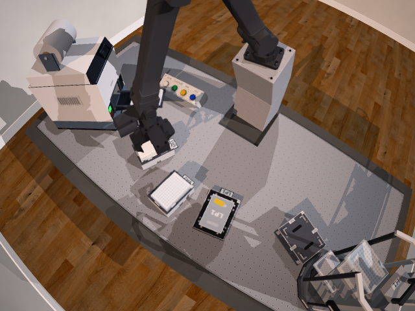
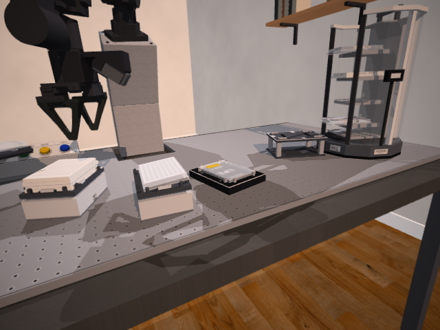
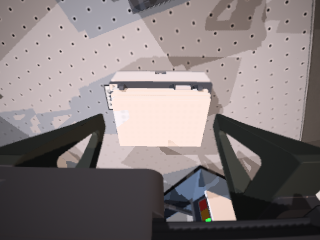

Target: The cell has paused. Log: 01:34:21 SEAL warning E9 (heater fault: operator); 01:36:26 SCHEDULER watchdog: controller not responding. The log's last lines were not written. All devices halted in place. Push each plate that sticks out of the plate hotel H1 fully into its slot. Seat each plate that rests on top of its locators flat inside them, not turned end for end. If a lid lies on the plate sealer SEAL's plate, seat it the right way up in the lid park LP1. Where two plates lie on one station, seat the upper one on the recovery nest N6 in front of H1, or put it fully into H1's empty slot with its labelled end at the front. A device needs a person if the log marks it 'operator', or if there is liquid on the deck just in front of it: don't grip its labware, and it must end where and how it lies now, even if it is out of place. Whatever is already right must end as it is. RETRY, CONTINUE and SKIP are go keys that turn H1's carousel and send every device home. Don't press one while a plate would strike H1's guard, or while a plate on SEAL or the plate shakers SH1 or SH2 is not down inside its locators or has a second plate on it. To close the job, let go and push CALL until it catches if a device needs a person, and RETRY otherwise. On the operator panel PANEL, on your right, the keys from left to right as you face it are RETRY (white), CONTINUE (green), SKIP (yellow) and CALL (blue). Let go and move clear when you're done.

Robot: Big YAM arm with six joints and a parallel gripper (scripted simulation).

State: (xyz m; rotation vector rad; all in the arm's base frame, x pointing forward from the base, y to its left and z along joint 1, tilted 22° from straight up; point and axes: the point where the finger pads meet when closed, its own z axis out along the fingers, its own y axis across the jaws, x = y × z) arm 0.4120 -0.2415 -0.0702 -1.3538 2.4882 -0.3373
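Note:
My gripper (image 1: 148, 147) (image 2: 81, 132) (image 3: 159, 120) is open and empty. It hangs straight above the left plate shaker (image 1: 157, 159) (image 2: 53, 205), fingers on either side of it and well clear of the top. On that shaker lies a thick cream stack that looks like two plates (image 1: 146, 154) (image 2: 60, 173) (image 3: 160, 112). The second shaker (image 2: 165, 204) carries one white well plate (image 1: 171, 191) (image 2: 161, 172). The lid park LP1 (image 1: 198, 225) (image 2: 231, 186) holds a lid (image 1: 216, 212) (image 2: 227, 170) with a yellow mark. The nest N6 (image 1: 299, 236) (image 2: 296, 136) is bare.
The sealer SEAL (image 1: 73, 87) stands at the back left; its tray (image 2: 12, 150) is mostly hidden. The key panel (image 1: 182, 89) (image 2: 53, 149) lies behind my arm. The hotel H1 (image 1: 351, 274) (image 2: 366, 89) holds clear plates; a low one (image 2: 341, 120) seems to stick out.

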